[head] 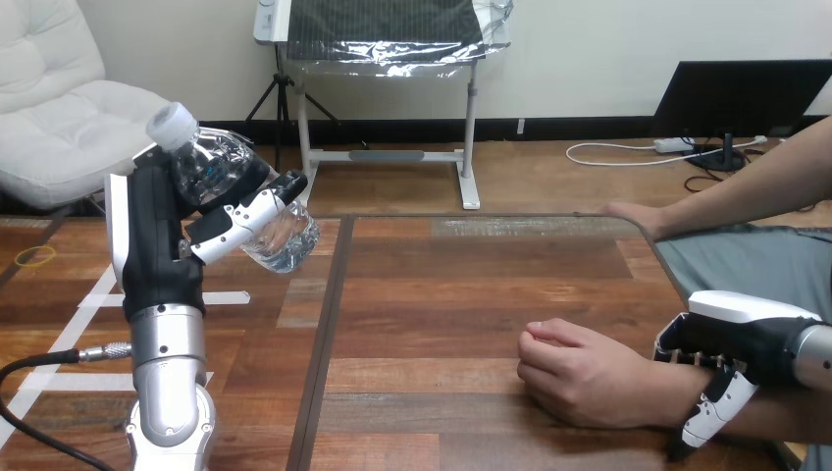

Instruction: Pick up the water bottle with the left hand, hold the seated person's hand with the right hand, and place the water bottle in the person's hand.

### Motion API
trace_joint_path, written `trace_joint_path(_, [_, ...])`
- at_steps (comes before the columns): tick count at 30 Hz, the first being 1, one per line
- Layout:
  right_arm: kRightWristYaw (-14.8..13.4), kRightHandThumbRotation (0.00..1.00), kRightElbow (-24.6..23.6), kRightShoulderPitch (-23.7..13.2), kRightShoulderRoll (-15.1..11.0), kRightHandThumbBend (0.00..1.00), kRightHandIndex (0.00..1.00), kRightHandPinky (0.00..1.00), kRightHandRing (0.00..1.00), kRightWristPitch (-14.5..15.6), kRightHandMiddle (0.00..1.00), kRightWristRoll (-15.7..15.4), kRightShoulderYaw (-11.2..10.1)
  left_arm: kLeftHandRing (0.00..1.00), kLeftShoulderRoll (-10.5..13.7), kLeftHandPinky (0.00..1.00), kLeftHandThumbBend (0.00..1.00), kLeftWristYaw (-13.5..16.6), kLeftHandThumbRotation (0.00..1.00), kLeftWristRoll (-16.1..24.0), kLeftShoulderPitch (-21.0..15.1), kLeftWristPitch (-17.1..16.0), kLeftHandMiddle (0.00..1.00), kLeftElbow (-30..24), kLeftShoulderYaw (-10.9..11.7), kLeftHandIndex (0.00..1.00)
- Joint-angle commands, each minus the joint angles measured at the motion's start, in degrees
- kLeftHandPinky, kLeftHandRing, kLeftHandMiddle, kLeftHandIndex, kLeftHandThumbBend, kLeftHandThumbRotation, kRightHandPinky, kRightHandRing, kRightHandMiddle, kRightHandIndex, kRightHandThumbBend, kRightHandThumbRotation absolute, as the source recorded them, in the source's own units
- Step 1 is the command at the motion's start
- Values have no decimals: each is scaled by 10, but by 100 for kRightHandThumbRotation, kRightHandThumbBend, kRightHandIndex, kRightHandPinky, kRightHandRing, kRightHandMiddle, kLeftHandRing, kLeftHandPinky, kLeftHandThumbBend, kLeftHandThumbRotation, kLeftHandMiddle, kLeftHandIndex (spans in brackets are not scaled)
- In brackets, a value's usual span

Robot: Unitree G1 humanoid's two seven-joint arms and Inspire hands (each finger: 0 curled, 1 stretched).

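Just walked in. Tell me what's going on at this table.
The robot's left hand holds a water bottle up off the table, tilted, with its fingers curled round it. Its right hand is at the view's right, thumb and fingers curled round the person's wrist. The person's hand rests on the table in a loose fist, so the bottle is not yet handed over. The person's other hand lies on the table's far edge.
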Motion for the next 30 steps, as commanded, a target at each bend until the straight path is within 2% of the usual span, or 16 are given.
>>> trace_joint_path(1, [10,24,-14,25,20,100,61,38,47,2,56,19,2,31,2,25,63,0,0,-3,-50,-11,37,-28,1,41])
trace_joint_path(7, [13,22,-18,28,22,100,62,41,49,1,58,35,-7,31,1,25,63,3,0,-1,-50,-9,37,-28,1,41])
trace_joint_path(14, [14,13,-24,31,23,99,60,41,48,1,55,47,-14,31,2,25,63,4,0,2,-51,-12,38,-26,0,41])
trace_joint_path(22, [4,3,-28,31,21,93,55,39,45,-2,52,40,-13,31,2,25,62,5,0,4,-51,-13,38,-26,0,41])
trace_joint_path(30, [-10,0,-25,29,20,88,49,34,40,-8,47,25,-8,31,2,25,63,6,0,3,-52,-13,38,-26,1,41])
